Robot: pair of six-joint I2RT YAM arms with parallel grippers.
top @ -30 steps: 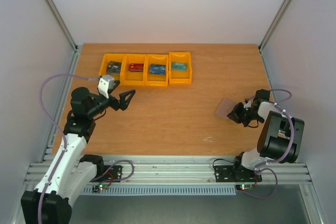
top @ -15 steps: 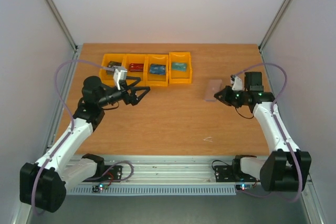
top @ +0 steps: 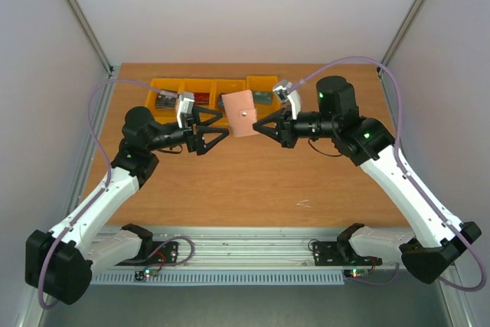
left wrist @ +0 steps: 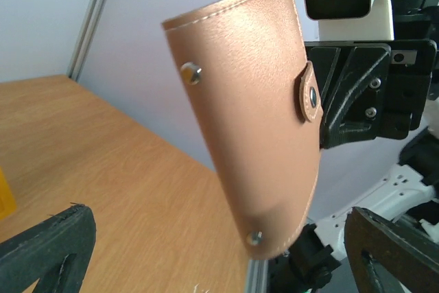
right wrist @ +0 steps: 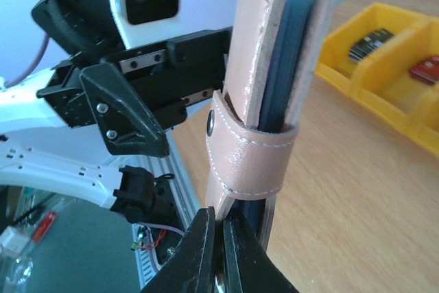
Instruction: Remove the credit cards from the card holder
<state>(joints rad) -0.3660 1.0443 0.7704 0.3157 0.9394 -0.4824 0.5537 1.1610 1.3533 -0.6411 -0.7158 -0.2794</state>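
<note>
From above, I am holding the card holder (top: 242, 114) lifted off the surface, near the orange bins (top: 164, 83), with my right pincer (top: 259, 127) clamping its edge. My left pincer (top: 226, 126) is hanging spread wide, also near the bins, facing the holder's other side and not touching it as far as I can tell.

At my left wrist, the holder's pinkish outer face is standing nearly upright, near the bins, its strap (left wrist: 308, 95) snapped shut.

At my right wrist, my closed fingertips are pinching the holder's lower edge, the bins lying beyond it. No credit cards are showing. I am judging the task barely begun: unsnapping, opening and pulling the cards are all waiting.
</note>
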